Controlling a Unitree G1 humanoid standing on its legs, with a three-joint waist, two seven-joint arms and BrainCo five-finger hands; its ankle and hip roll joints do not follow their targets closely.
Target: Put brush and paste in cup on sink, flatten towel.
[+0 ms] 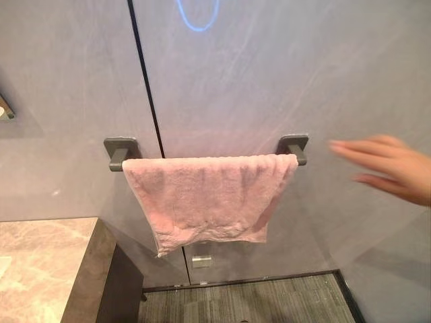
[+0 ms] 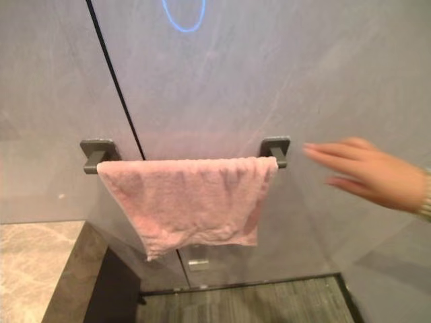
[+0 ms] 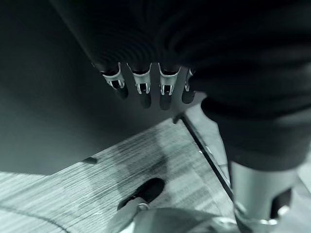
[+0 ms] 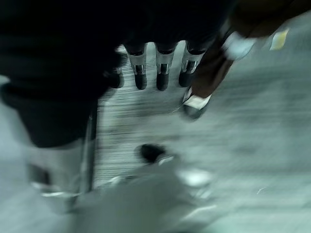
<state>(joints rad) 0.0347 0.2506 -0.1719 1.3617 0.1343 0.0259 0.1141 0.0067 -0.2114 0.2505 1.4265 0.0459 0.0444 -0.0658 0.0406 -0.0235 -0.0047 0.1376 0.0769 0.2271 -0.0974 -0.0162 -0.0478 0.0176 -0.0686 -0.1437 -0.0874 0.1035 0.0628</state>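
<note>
Left eye view: a pink terry towel (image 1: 209, 198) is draped crookedly over a dark grey wall bar (image 1: 121, 152) at mid-frame, with a person's hand (image 1: 390, 167) at right. Both robot hands, left (image 3: 146, 90) and right (image 4: 150, 73), hang low with relaxed, empty fingers. The bunched lower edge should be smoothed downward evenly.

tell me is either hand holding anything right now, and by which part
Nothing is held: the left hand and right hand hang with fingers relaxed, empty.
</note>
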